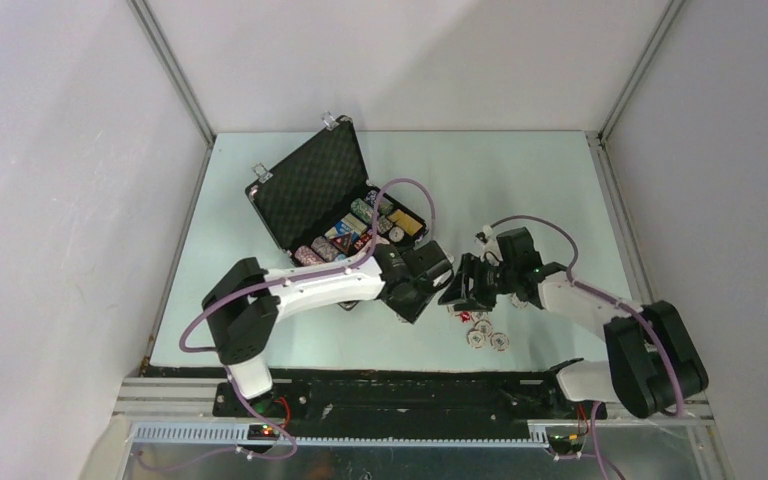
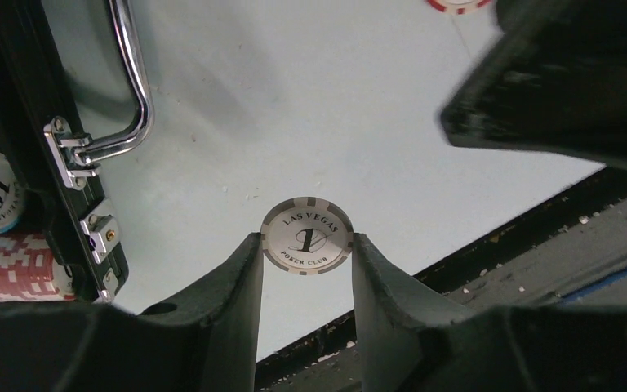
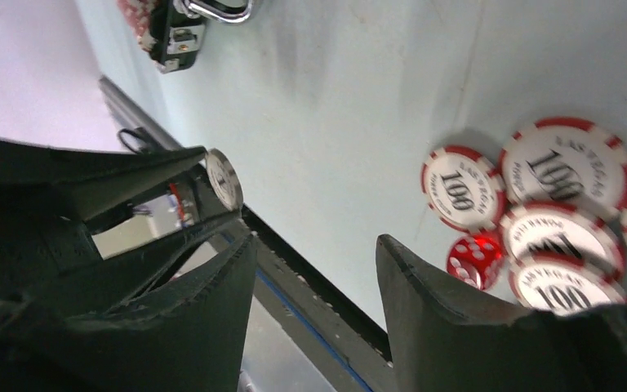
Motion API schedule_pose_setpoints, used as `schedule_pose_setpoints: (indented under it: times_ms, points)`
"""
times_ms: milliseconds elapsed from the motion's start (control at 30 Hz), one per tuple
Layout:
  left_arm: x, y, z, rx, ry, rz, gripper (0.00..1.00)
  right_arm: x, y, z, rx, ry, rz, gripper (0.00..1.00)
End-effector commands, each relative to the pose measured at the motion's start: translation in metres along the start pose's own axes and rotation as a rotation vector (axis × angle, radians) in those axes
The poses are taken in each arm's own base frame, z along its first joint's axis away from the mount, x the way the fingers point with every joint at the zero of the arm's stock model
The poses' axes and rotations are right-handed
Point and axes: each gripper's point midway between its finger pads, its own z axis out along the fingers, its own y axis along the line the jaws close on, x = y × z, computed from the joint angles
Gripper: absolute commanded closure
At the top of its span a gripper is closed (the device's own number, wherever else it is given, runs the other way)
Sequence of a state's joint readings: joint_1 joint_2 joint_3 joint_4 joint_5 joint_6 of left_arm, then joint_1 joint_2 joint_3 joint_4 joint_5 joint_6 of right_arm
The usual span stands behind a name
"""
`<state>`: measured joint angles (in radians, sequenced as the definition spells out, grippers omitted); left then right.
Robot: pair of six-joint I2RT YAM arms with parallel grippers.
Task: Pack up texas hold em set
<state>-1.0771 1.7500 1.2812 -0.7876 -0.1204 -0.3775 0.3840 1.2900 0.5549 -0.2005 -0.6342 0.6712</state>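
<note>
my left claw [image 2: 306, 245] is closed on a single grey-and-white chip [image 2: 306, 227] marked with a 1, pinched edge to edge with its face showing, and held in the air just off the handle side of the open case [image 1: 312, 185]. my right claw [image 3: 314, 247] hangs close beside it, a little further from the case, its jaws standing apart with nothing between them. the case lies open on the desk [image 1: 520, 180], its foam lid leaning away from me. its tray already holds rows of chips [image 2: 8, 265] and what look like card decks, and its silver handle [image 2: 135, 82] faces my arms. out beyond my right claw, well apart from the case, several red 100 chips [image 3: 461, 188] and a red die [image 3: 475, 260] lie loose on the desk, so i judge the packing only partly done. the step in hand looks to me like ferrying this one chip into the case. the next move calls for my left claw to cross the handle edge without clipping it, then find a chip row with room. the chip should be lined up with its neighbours before i let go, or it may land flat on top of them. my free right claw could meanwhile go down for a red chip, which will need a careful grip on its edges because it lies flat.
</note>
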Motion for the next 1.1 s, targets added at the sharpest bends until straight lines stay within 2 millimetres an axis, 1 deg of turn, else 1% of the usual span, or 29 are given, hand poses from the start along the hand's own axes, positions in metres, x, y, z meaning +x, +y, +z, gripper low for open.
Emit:
schedule_pose_setpoints:
  times_ms: [0,33,133,233,267,467,533,633,667,733,767,800,833,867,900,933,967,1000,1033,1067]
  points:
    - [-0.024,-0.010,-0.030,0.103,-0.137,0.077,0.71,-0.004,0.030,0.004,-0.207,0.063,-0.019,0.42]
    - [-0.022,-0.010,-0.032,0.114,-0.149,0.086,0.71,-0.005,0.033,0.006,-0.237,0.070,-0.029,0.43]
    - [-0.025,-0.016,-0.039,0.168,-0.200,0.142,0.69,-0.006,0.033,0.008,-0.259,0.083,-0.033,0.44]
    - [-0.025,-0.015,-0.044,0.178,-0.227,0.178,0.67,-0.005,0.036,0.011,-0.296,0.110,-0.031,0.47]
    - [-0.025,-0.014,-0.044,0.177,-0.228,0.191,0.67,-0.004,0.038,0.011,-0.307,0.119,-0.033,0.47]
    - [-0.023,-0.026,-0.047,0.236,-0.231,0.230,0.66,0.000,0.048,0.013,-0.335,0.153,-0.054,0.48]
    - [-0.023,-0.029,-0.048,0.244,-0.238,0.236,0.66,0.000,0.050,0.015,-0.340,0.156,-0.054,0.49]
    - [-0.023,-0.027,-0.048,0.234,-0.242,0.235,0.66,0.000,0.050,0.017,-0.323,0.159,-0.042,0.50]
    - [-0.023,-0.025,-0.048,0.222,-0.241,0.230,0.65,0.000,0.046,0.018,-0.303,0.155,-0.040,0.49]
    - [-0.023,-0.013,-0.044,0.152,-0.233,0.196,0.58,-0.002,0.041,0.018,-0.271,0.136,-0.040,0.49]
    - [-0.022,-0.002,-0.041,0.089,-0.226,0.163,0.52,-0.004,0.039,0.017,-0.260,0.126,-0.044,0.49]
    - [-0.021,0.004,-0.038,0.058,-0.215,0.145,0.49,-0.006,0.036,0.016,-0.237,0.108,-0.041,0.49]
    - [-0.020,0.017,-0.035,-0.003,-0.205,0.100,0.41,-0.010,0.035,0.014,-0.227,0.088,-0.045,0.49]
    - [-0.019,0.026,-0.030,-0.045,-0.194,0.077,0.37,-0.011,0.030,0.014,-0.196,0.075,-0.030,0.49]
    - [-0.019,0.032,-0.027,-0.059,-0.187,0.033,0.35,-0.015,0.027,0.011,-0.180,0.054,-0.026,0.49]
    - [-0.018,0.037,-0.022,-0.080,-0.177,0.013,0.31,-0.017,0.019,0.010,-0.133,0.034,-0.003,0.49]
    - [-0.021,0.042,-0.019,-0.091,-0.179,-0.026,0.30,-0.022,0.016,0.007,-0.117,0.007,-0.002,0.49]
    - [-0.023,0.045,-0.015,-0.109,-0.179,-0.038,0.30,-0.024,0.010,0.006,-0.079,-0.015,0.006,0.49]
    - [-0.028,0.046,-0.014,-0.117,-0.190,-0.046,0.30,-0.028,0.010,0.002,-0.069,-0.041,-0.005,0.49]
    - [-0.033,0.050,-0.012,-0.146,-0.201,-0.049,0.30,-0.030,0.004,0.001,-0.031,-0.061,0.000,0.49]
